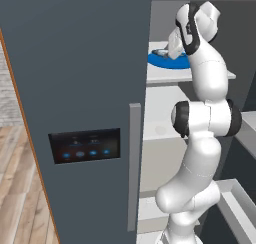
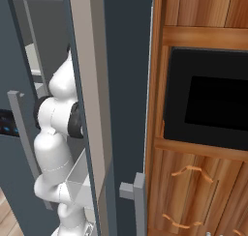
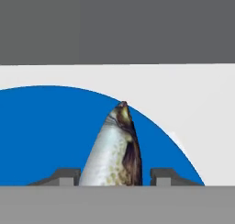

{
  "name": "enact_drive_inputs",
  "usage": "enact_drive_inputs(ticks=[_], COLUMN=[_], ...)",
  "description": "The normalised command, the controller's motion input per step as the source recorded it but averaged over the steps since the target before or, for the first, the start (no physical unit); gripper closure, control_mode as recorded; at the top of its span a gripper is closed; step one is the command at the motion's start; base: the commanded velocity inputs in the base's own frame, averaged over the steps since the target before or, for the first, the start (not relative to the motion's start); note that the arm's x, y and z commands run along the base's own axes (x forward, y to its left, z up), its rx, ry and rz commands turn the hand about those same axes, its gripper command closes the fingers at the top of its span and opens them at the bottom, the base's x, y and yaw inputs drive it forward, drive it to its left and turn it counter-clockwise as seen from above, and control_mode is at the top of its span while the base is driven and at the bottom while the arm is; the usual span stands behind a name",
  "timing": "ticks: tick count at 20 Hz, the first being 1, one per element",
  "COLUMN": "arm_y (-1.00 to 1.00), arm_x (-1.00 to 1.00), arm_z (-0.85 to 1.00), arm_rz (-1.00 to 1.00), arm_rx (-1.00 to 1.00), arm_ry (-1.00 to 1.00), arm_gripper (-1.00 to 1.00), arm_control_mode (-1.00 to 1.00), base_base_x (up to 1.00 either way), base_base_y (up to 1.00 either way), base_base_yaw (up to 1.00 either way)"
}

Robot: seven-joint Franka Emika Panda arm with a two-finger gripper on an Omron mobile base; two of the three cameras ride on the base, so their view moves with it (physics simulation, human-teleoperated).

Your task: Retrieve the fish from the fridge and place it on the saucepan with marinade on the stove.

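Observation:
The fish [image 3: 114, 149], silvery with a dark brown back, lies on a blue plate [image 3: 46, 136] and points away from the hand. My gripper [image 3: 114, 177] straddles it, one dark fingertip [image 3: 69, 176] close to each flank, open around the fish. In the left base view the arm reaches into the open fridge [image 1: 75, 63], and the hand comes down onto the blue plate [image 1: 170, 63] on an upper white shelf [image 1: 165, 77]. The saucepan and the stove are out of view.
The fridge's shut left door carries a grey handle [image 1: 134, 163] and a black panel with blue lights [image 1: 85, 145]. The open right door [image 2: 92, 85] with its bins [image 1: 240, 203] stands beside the arm. Wooden cabinets [image 2: 203, 36] with a black built-in oven [image 2: 208, 95] lie to the right.

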Motion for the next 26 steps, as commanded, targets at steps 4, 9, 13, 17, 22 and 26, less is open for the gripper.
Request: enact_drive_inputs(ticks=[4, 9, 13, 17, 22, 26], arm_y=[0.00, 0.02, 0.15, 0.23, 0.10, 0.00], arm_x=[0.00, -0.08, -0.08, -0.05, -0.07, -0.41], arm_z=[0.00, 0.07, 0.34, 0.11, -0.23, -0.09], arm_rz=[0.00, 0.00, 0.00, 0.00, 0.00, 0.00], arm_rx=[0.00, 0.00, -0.05, -0.04, 0.00, 0.00], arm_ry=[-0.02, -0.07, -0.15, -0.09, -0.03, -0.09], arm_gripper=[1.00, 1.00, 1.00, 1.00, 1.00, 1.00], arm_control_mode=[-1.00, -1.00, -1.00, -1.00, -1.00, -1.00], base_base_x=[0.00, 0.00, 0.00, 0.00, 0.00, 0.00], base_base_y=[0.00, 0.00, 0.00, 0.00, 0.00, 0.00], base_base_yaw=[0.00, 0.00, 0.00, 0.00, 0.00, 0.00])
